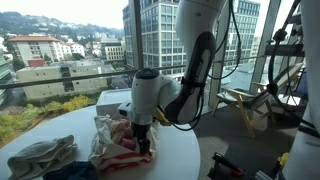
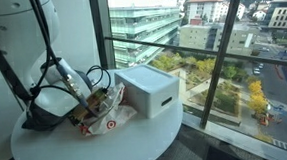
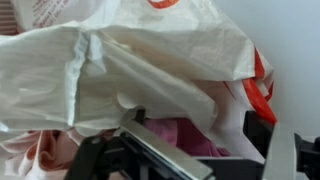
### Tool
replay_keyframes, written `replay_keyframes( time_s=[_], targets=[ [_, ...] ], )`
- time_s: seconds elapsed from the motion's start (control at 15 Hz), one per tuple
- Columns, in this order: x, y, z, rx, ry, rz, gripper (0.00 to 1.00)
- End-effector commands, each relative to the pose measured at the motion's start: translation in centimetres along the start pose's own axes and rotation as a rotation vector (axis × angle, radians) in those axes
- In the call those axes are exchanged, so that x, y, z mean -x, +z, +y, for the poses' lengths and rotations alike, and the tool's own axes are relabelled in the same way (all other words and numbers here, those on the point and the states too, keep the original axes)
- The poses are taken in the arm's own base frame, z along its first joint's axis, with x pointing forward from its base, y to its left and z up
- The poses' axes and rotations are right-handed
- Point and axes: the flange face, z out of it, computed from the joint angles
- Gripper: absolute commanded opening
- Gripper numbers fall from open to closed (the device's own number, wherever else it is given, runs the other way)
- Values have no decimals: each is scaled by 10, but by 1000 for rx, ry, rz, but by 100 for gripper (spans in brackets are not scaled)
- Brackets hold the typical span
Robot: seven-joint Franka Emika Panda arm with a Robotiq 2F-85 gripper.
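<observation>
A crumpled white plastic bag with red print lies on the round white table. My gripper points down onto it. In the wrist view the bag fills most of the picture. Something pink shows in its mouth, between my fingers. My gripper is open, its jaws standing wide on either side of the bag's folds. Whether the fingertips touch the plastic I cannot tell.
A white box stands on the table just behind the bag, by the window glass. A pale cloth and a dark cloth lie near the table's edge. A wooden chair is on the floor beyond.
</observation>
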Motion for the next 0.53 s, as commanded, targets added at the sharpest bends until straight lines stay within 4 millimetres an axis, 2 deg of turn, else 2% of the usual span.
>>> replay_keyframes(
  time_s=[0.0, 0.13, 0.2, 0.27, 0.47],
  targets=[
    [-3, 12, -1, -12, -21, -22, 100],
    [-1, 16, -3, -20, -20, -43, 100],
    [-1, 18, -4, -23, -21, -51, 93],
    [-1, 19, -4, -25, -20, -55, 75],
    [0, 19, -6, -24, -28, -80, 51]
  ],
)
